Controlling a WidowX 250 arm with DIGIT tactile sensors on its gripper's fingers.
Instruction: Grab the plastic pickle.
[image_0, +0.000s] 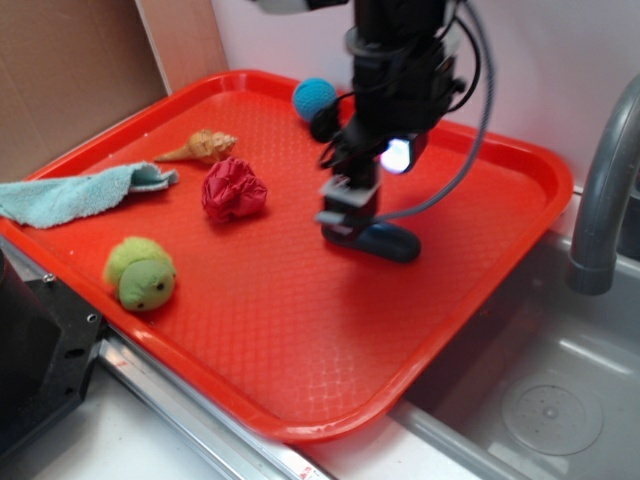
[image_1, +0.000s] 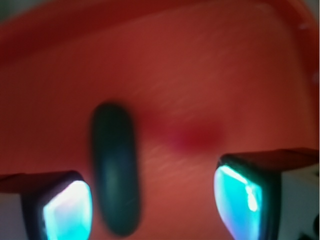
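Note:
The plastic pickle (image_0: 392, 241) is a dark teal oblong lying on the red tray (image_0: 300, 340), right of the middle. My gripper (image_0: 347, 222) is low over its left end, with the fingers partly covering it. In the wrist view the pickle (image_1: 115, 167) lies lengthwise between the two fingertips, close to the left one (image_1: 67, 210) and well apart from the right one (image_1: 240, 202). The jaws stand wide apart and touch nothing that I can see. My gripper (image_1: 152, 207) is open.
On the tray are a blue crocheted ball (image_0: 314, 96) at the back, a shell (image_0: 203, 148), a crumpled red ball (image_0: 234, 190), a light-blue cloth (image_0: 70, 194) over the left rim and a fuzzy green plush toy (image_0: 140, 272). A sink (image_0: 550, 400) and faucet (image_0: 600, 190) lie right.

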